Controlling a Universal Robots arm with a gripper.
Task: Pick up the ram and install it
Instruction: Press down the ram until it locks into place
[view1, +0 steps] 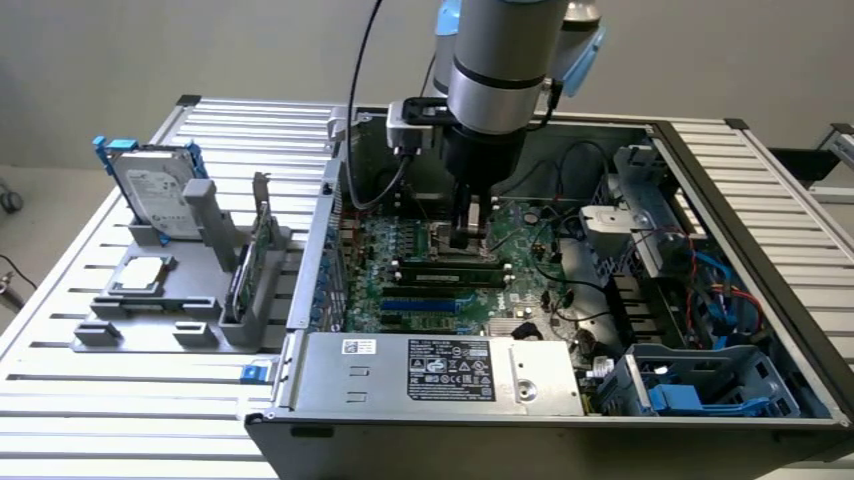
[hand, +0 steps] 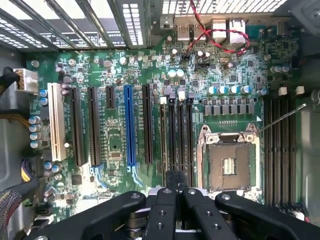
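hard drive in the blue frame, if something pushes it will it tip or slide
Probably tips before it slides: the hard drive stands upright on a narrow edge beside a gray post. Its metal casing suggests stiff and fairly heavy for its size. The smooth silver face looks slippery, so the blue frame seems the better hold.

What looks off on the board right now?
Nothing spilled or broken. The CPU socket is empty, and its thin lever sticks out over the neighbouring slots, apparently unlatched. The shut gripper sits over the middle slots.
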